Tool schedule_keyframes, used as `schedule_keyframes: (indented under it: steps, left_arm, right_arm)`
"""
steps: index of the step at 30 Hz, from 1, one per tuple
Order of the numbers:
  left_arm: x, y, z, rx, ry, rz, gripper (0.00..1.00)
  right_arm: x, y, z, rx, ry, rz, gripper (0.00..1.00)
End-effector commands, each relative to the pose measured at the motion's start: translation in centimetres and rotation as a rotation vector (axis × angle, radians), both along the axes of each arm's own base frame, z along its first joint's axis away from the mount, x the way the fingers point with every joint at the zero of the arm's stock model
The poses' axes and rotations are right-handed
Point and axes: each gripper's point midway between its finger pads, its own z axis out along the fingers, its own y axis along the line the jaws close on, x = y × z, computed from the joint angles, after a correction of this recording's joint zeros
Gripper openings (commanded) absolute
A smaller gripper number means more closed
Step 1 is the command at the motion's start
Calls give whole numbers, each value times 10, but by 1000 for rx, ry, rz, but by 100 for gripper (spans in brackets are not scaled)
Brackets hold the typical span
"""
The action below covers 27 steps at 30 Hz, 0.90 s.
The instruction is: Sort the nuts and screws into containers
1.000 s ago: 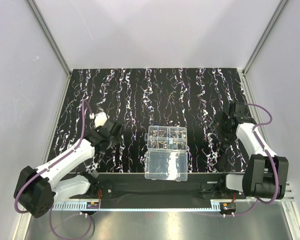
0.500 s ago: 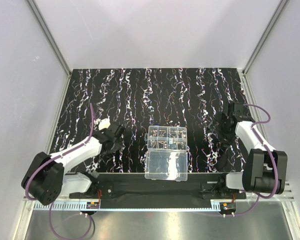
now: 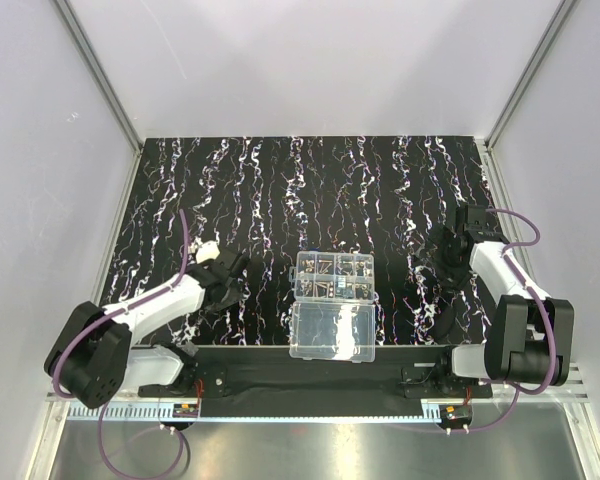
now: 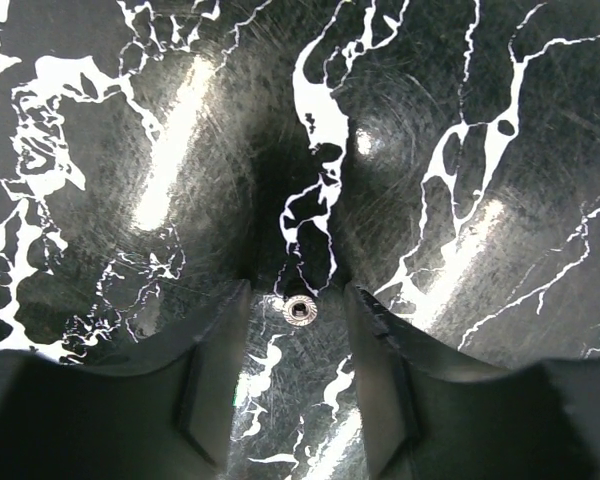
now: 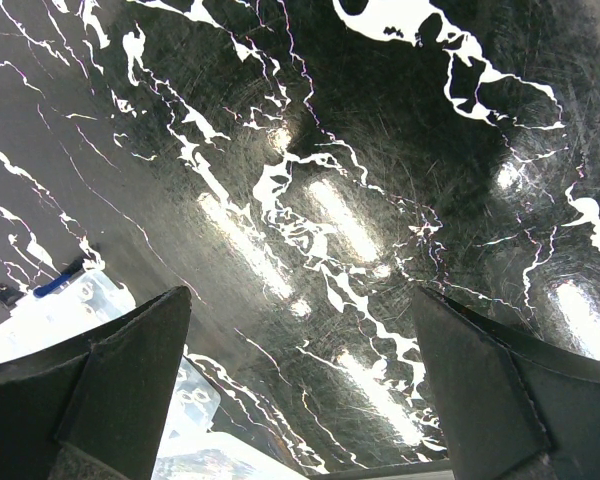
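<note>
Round silvery nut (image 4: 298, 310) btwn L gripper (image 4: 297, 293) jaws, glossy marbled mat (image 4: 130, 150).

Top view looks down on the whole mat (image 3: 280, 180); wrist views face it closely.

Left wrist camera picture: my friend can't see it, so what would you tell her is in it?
A tiny silvery nut lies flat on a black mat with white streaks, right between the two dark fingers of the left end effector. The fingers stand apart on either side and do not touch it.
</note>
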Motion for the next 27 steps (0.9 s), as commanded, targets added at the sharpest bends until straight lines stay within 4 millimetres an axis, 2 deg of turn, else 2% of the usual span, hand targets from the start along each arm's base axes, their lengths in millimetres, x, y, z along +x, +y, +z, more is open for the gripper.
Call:
schedule_keyframes:
  steps: [1, 4, 17, 18, 21, 27]
  left_arm:
    - [-8, -1, -9, -11, 44, 21, 45]
    - [-10, 0, -7, -9, 44, 9, 42]
    - [-23, -1, -11, 68, 155, -79, 38]
    - [-24, -1, -10, 67, 155, -81, 34]
    - [-26, 0, -8, 68, 158, -79, 31]
    - [-25, -1, -7, 57, 143, -81, 17]
  right_arm:
    - [10, -5, 15, -28, -50, 0, 100]
    - [11, -4, 14, -27, -53, 1, 100]
    - [6, -4, 9, -24, -44, -3, 100]
    - [6, -4, 9, -24, -45, -3, 100]
    - [6, -4, 9, -27, -44, -5, 100]
    - [5, -3, 7, -22, -41, -8, 100]
